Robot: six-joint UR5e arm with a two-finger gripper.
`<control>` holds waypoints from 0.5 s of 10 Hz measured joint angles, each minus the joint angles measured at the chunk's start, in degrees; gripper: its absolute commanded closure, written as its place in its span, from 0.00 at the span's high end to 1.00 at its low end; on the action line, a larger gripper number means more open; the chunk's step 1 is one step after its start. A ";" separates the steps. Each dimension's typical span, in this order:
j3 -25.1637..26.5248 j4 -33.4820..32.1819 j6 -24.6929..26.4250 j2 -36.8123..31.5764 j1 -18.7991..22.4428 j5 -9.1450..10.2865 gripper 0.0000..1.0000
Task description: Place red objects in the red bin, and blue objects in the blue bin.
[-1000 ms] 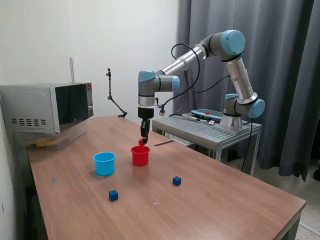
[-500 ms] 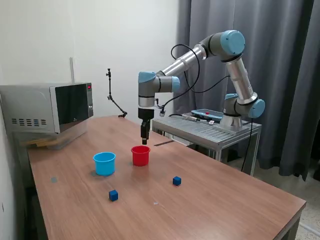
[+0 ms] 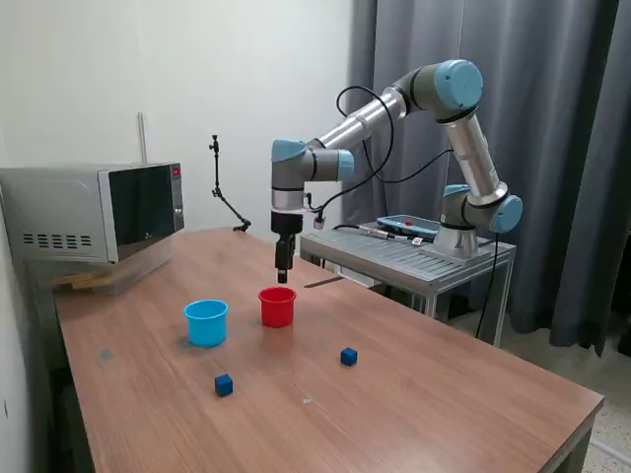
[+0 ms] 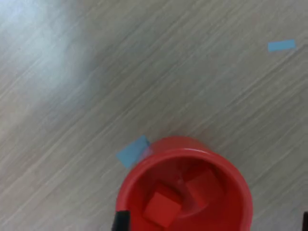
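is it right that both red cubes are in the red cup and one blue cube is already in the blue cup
Not quite. The red part holds: the wrist view shows both red cubes inside the red cup. But in the exterior view both blue cubes lie on the table, outside the blue cup.

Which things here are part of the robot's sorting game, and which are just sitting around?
Part of the game:
- red cup
- two red cubes inside it
- light blue cup
- two dark blue cubes on the table
- end effector above the red cup

Just sitting around:
- microwave
- metal cart
- small stand
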 measured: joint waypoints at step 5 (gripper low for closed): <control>-2.38 0.55 -2.51 -0.14 3.46 -0.09 1.00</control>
